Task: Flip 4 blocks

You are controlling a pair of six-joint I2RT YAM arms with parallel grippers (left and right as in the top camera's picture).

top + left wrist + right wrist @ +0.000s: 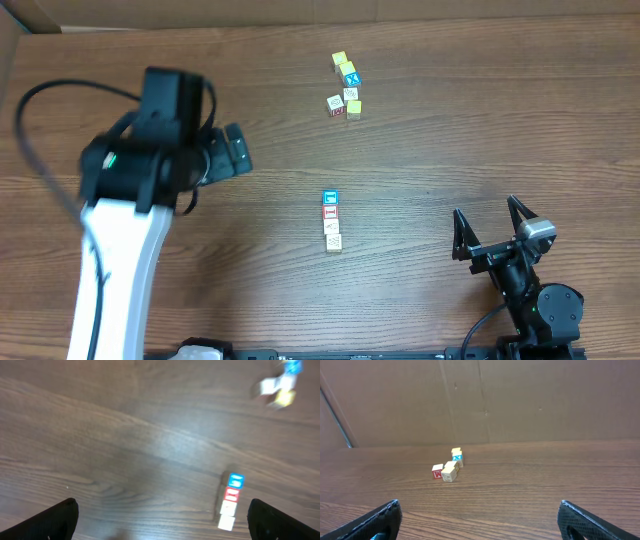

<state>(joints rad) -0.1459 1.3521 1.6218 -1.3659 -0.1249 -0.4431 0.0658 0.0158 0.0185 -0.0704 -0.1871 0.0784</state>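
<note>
Wooden and pale, the four blocks (331,221) are set in one touching row near the middle of the table (480,120). The blue block (330,198) is at the far end, the red block (330,212) is next to it, and two cream ones lie nearest the robot. The long axis of the row is laid from near to far, so each middle block is hemmed fore and aft by its neighbours and left free only on its left and right faces. The left jaws are seen spread wide in the left wrist view with nothing between them, and there the row is placed low and right of their midline, close to the right finger. The right jaws are likewise spread and empty. In the right wrist view only the other cubes (449,467) are caught (the far cluster with yellow tops, no part of this job), and the row is not shown. From overhead the left arm (150,170) is judged somewhat nearer than the right arm (530,290), with the row lying to its right and closer to the robot. A shift that way is called for, and the jaws should be closed across the row, not along it.
</note>
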